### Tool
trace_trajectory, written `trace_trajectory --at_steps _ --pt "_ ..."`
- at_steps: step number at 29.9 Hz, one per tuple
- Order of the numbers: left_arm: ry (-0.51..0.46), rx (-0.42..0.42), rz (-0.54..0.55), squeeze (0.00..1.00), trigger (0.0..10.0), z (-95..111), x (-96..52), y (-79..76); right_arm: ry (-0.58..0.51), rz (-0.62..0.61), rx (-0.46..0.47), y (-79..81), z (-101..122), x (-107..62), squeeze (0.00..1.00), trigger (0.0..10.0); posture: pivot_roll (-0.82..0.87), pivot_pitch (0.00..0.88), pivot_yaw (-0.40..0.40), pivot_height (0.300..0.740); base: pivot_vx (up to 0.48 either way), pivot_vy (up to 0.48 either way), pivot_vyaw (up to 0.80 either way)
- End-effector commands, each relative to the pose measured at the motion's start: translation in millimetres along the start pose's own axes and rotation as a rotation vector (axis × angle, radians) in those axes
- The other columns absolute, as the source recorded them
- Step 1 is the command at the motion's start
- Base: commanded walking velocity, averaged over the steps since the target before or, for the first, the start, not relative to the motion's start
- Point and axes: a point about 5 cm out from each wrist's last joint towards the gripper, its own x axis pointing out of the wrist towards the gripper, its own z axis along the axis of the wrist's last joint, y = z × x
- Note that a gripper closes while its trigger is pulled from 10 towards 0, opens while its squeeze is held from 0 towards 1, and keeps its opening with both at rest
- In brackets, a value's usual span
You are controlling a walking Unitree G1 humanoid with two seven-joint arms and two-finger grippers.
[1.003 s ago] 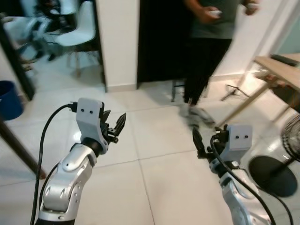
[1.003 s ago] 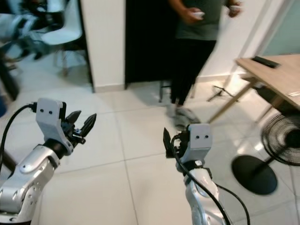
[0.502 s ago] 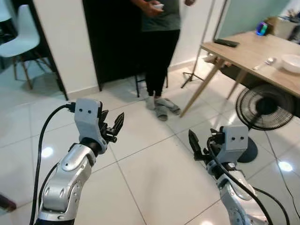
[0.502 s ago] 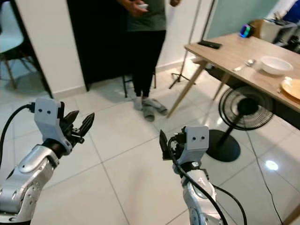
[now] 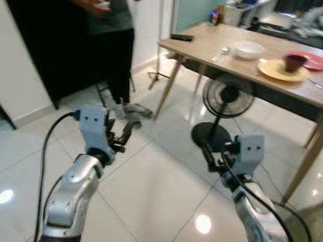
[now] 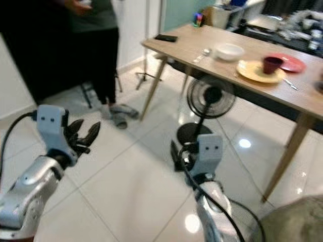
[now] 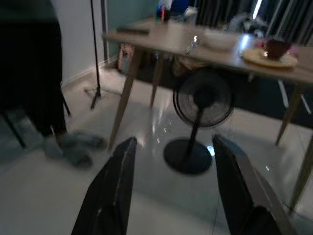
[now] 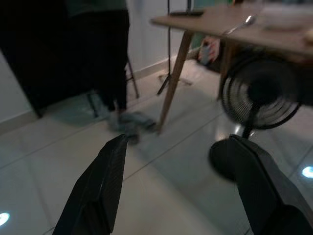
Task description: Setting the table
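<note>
Both arms are raised over a white tiled floor [image 5: 151, 191], well short of the furniture. The left gripper [image 7: 173, 191] has its two black fingers spread wide apart with nothing between them. The right gripper [image 8: 178, 186] is likewise spread wide and holds nothing.

A wooden dining table [image 6: 202, 60] on slanted legs stands ahead and to the robot's right. On its top, from the near end: a dark flat remote-like object [image 6: 165, 38], a spoon [image 6: 204, 52], a white bowl [image 6: 229, 51], and a yellow plate [image 6: 258, 72]. A dark red cup [image 6: 272, 64] sits on the yellow plate. A red plate [image 6: 288, 63] lies just beyond the cup, near the yellow plate. Further small items at the far end of the table are too blurred to identify.

A black pedestal fan [image 5: 224, 96] stands on the floor beside the table's near edge, its round base [image 5: 209, 135] on the tiles.

A person in dark trousers [image 5: 113, 65] stands to the left of the table, in front of a dark doorway, holding a small white object in the hands. A pair of grey slippers [image 5: 133, 111] is at the person's feet.
</note>
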Motion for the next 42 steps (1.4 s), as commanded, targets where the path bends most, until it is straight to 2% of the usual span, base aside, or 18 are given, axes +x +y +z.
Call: trace_trajectory --at_steps 1,31,35,39,42 --pt "0.037 0.0 0.03 0.0 10.0 -7.6 -2.5 5.6 0.021 0.006 0.014 3.6 -5.8 -2.6 0.0 10.0 -0.09 0.0 0.072 0.74 0.0 0.0 -0.8" --pt "0.016 0.011 0.05 0.0 10.0 -3.7 -0.8 6.5 0.023 0.001 0.021 4.0 -5.3 -1.3 0.0 10.0 -0.08 0.0 0.069 0.74 0.0 0.0 -0.8" --pt "0.006 0.017 0.074 0.0 10.0 -2.8 -0.2 9.0 0.023 -0.021 0.063 2.0 -5.0 -0.3 0.0 10.0 -0.08 0.0 0.069 0.74 0.156 0.0 -0.8" --pt "0.02 0.048 0.127 0.0 10.0 -5.1 2.3 15.2 0.013 -0.072 0.142 -3.3 -2.8 2.4 0.0 10.0 -0.08 0.0 0.07 0.74 0.48 0.0 -0.8" --pt "0.016 0.057 0.135 0.0 10.0 -4.2 3.4 16.4 0.005 -0.074 0.158 -3.7 -1.1 3.7 0.0 10.0 -0.08 0.0 0.07 0.74 0.48 0.0 -0.27"
